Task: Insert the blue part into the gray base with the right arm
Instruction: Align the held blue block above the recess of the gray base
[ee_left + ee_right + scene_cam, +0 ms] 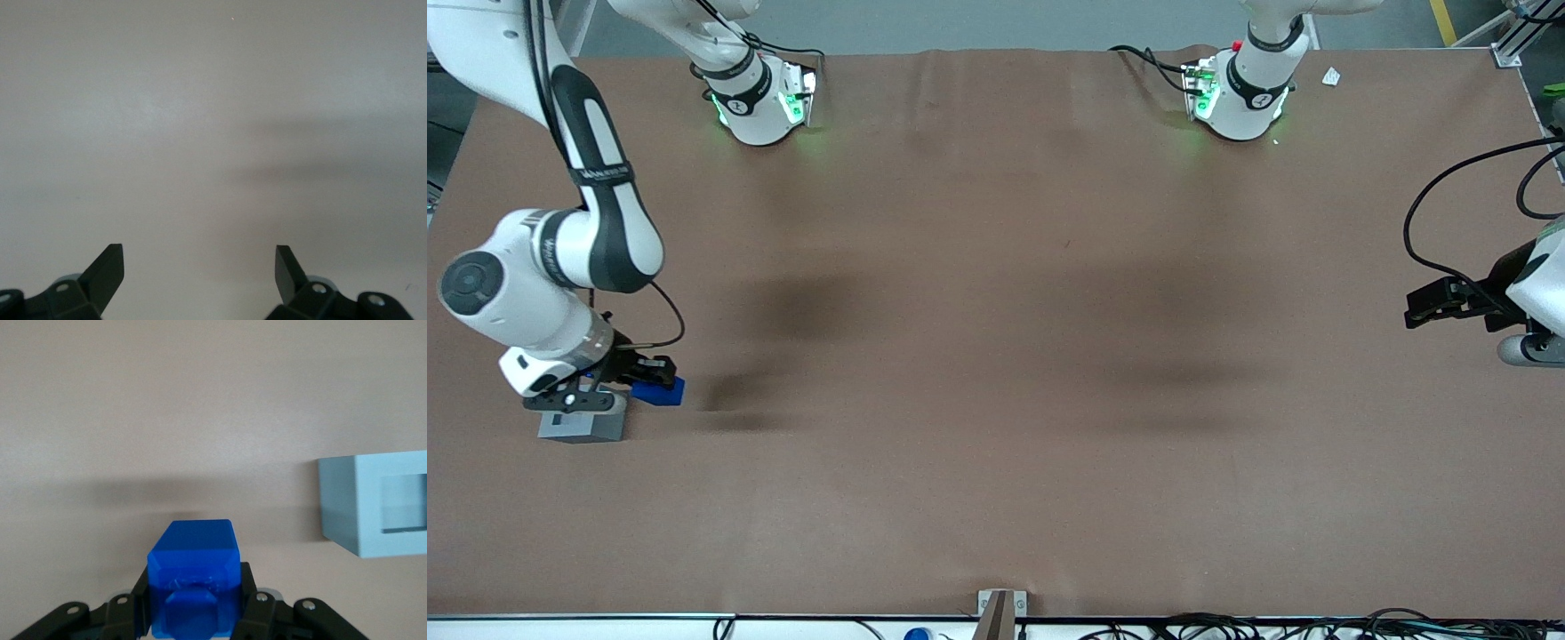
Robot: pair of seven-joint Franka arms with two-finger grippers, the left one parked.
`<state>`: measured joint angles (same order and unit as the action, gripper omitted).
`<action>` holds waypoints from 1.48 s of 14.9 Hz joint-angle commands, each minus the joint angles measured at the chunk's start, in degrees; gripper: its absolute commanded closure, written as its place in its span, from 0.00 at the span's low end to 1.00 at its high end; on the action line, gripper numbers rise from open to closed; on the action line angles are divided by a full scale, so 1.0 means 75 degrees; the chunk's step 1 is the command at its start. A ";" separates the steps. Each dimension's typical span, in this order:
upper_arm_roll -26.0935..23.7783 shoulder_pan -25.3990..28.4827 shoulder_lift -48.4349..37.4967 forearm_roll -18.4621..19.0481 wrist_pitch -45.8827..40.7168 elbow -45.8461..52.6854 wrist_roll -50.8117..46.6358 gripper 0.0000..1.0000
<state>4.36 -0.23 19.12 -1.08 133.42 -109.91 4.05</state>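
My right arm's gripper (pixel 640 378) is shut on the blue part (pixel 660 391), at the working arm's end of the table. In the right wrist view the black fingers (pixel 248 590) press both sides of the blue part (pixel 193 573), with its stud facing the camera. The gray base (pixel 583 427) stands on the table just beside the held part and slightly nearer the front camera. In the right wrist view the gray base (pixel 363 513) shows apart from the blue part, its square recess partly cut off by the frame edge. A soft shadow lies on the table under the part.
A brown cover (pixel 996 356) spans the table. Both arm bases (pixel 765 107) (pixel 1240 98) stand along the edge farthest from the front camera. The parked arm's gripper (pixel 1449 302) hangs at its end. A small bracket (pixel 1000 609) sits at the near edge.
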 commanded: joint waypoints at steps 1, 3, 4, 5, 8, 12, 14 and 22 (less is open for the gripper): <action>-0.0065 -0.0203 -0.0322 0.0097 -0.0560 0.0181 0.0128 0.83; -0.0030 -0.0227 -0.0381 0.0109 -0.0877 0.0426 0.0280 0.83; 0.0028 -0.0262 -0.0381 0.0109 -0.0983 0.0521 0.0466 0.83; 0.0168 -0.0297 -0.0381 0.0109 -0.1054 0.0591 0.0677 0.83; 0.0648 -0.0309 -0.0370 0.0109 -0.1090 0.0732 0.1497 0.83; 0.1000 -0.0309 -0.0253 0.0051 -0.1078 0.0849 0.1675 0.82; 0.1094 -0.0332 -0.0031 0.0038 -0.1066 0.0990 0.1850 0.82; 0.1165 -0.0742 0.0849 -0.0254 -0.1007 0.1634 0.2495 0.82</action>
<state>13.48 -4.39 23.82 -1.47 126.25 -100.10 20.43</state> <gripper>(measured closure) 0.489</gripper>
